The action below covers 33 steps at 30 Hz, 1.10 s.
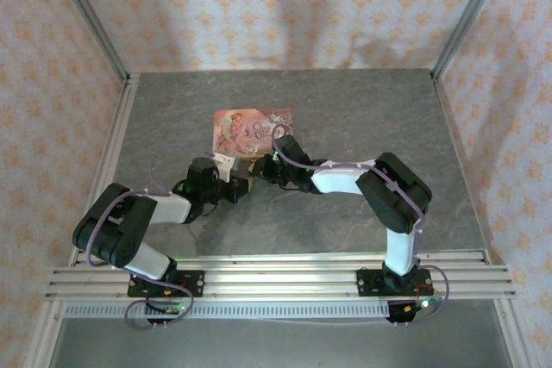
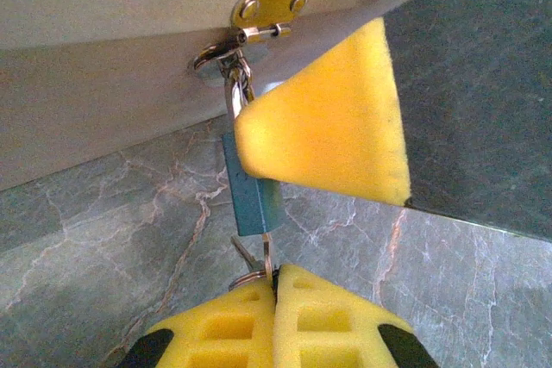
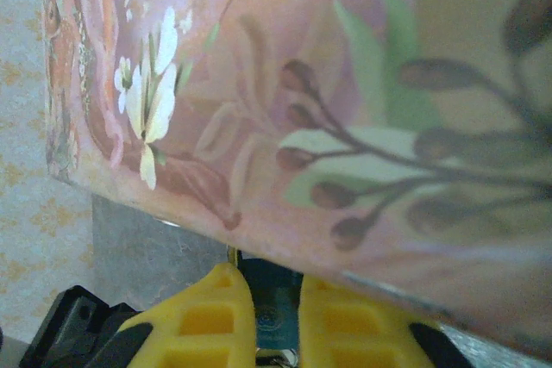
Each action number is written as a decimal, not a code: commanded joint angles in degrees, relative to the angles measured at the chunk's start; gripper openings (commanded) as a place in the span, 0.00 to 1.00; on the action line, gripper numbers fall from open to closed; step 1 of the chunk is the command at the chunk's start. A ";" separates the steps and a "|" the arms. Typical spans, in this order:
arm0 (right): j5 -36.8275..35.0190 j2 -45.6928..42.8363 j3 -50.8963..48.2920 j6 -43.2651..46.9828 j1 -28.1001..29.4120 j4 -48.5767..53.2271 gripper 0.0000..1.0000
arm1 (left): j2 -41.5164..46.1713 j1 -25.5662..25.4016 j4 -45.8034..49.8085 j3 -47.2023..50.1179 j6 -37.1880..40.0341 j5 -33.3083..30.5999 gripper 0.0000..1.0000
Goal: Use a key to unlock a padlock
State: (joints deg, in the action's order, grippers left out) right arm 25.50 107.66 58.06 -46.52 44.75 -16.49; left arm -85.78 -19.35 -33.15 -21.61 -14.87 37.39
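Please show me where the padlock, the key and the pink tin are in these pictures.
padlock (image 2: 251,200): left wrist view, on its blue body.
key (image 2: 268,256): left wrist view, on the thin metal part under the padlock.
pink tin (image 3: 345,84): right wrist view, on its printed face.

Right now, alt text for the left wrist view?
A small blue padlock hangs from the clasp of a tin, with a key at its underside pinched by the left gripper. A yellow finger of the right gripper presses its side.
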 commanded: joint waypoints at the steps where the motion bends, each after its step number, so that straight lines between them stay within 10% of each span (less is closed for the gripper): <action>1: -0.37 -0.21 -0.08 -2.12 0.34 5.18 0.00 | 2.62 -0.74 4.78 -1.81 3.72 -1.16 0.00; 25: -2.76 -3.59 1.70 -4.00 0.38 11.46 0.01 | 12.73 -8.24 18.46 -2.23 8.83 -22.98 0.00; 33: -16.46 -4.56 3.24 2.40 4.83 20.18 0.56 | 10.23 -7.86 15.80 -2.23 1.98 -22.29 0.00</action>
State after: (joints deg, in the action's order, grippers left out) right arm 16.86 104.55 60.03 -47.13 47.00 -2.44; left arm -75.24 -27.38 -15.62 -22.79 -9.50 16.38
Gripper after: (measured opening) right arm 0.543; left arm 0.048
